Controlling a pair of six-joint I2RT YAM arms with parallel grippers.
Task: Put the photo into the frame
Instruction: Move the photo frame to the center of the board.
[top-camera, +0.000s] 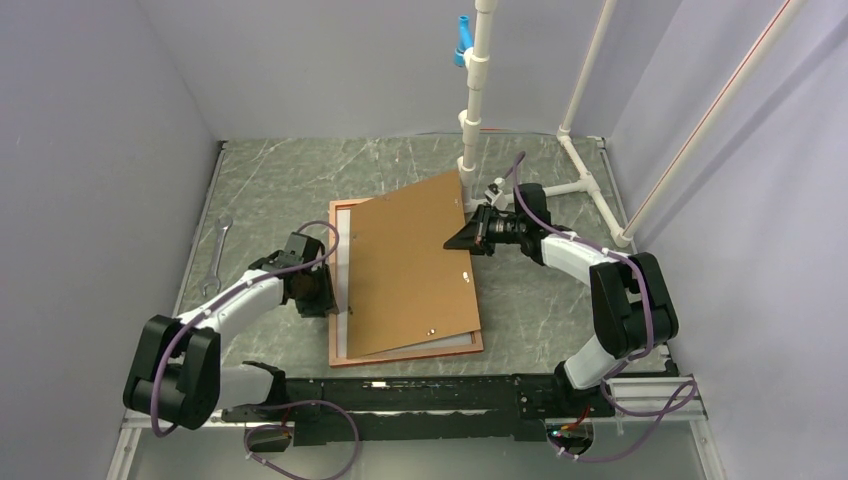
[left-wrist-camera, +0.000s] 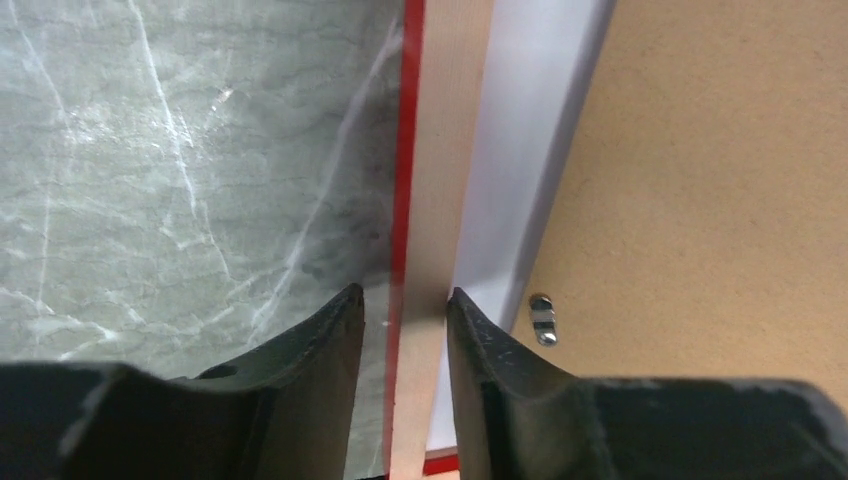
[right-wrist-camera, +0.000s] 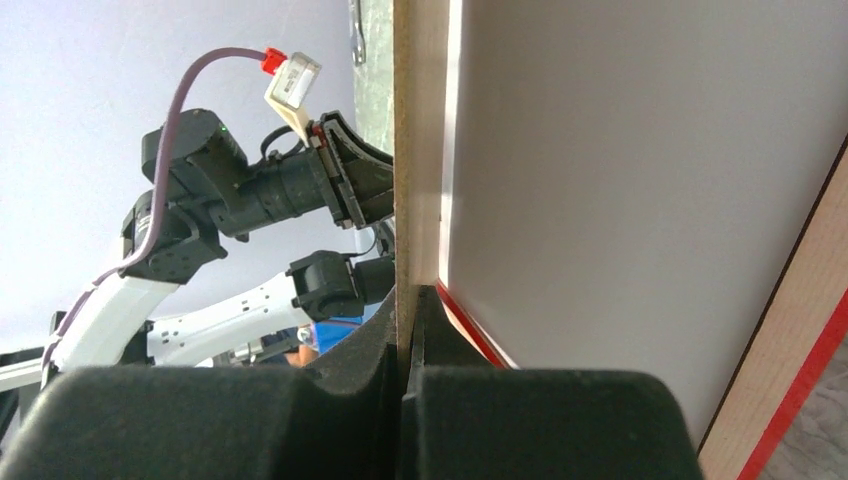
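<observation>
Grey marbled table (top-camera: 270, 180) carries the frame (top-camera: 400, 354); a wrench (top-camera: 217, 255) lies left.

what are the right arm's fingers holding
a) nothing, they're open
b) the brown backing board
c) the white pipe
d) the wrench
b: in the right wrist view, the right fingers are closed on the edge of the brown backing board, which lies askew over the frame.
</observation>
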